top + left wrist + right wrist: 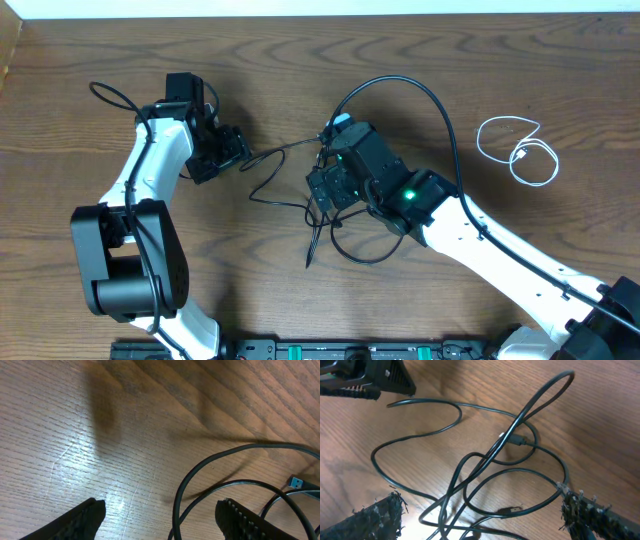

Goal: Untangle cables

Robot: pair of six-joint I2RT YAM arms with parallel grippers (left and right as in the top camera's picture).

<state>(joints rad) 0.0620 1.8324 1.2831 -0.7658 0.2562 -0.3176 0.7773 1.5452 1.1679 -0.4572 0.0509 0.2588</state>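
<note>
Thin, limp and light, the black cables (492, 455) lie looped on the table (270, 300) just under the right fingers (590, 515), spread wide and empty, while the left fingers (80, 520) nearby, also spread, should probably pinch one free strand.

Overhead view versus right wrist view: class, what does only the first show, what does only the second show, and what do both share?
Only overhead: the white cable, coiled apart on the right. Only right wrist: a small plug amid the crossing loops, seen close up between the fingers of the open right gripper. Both: the tangled black cables on the wooden table.
</note>
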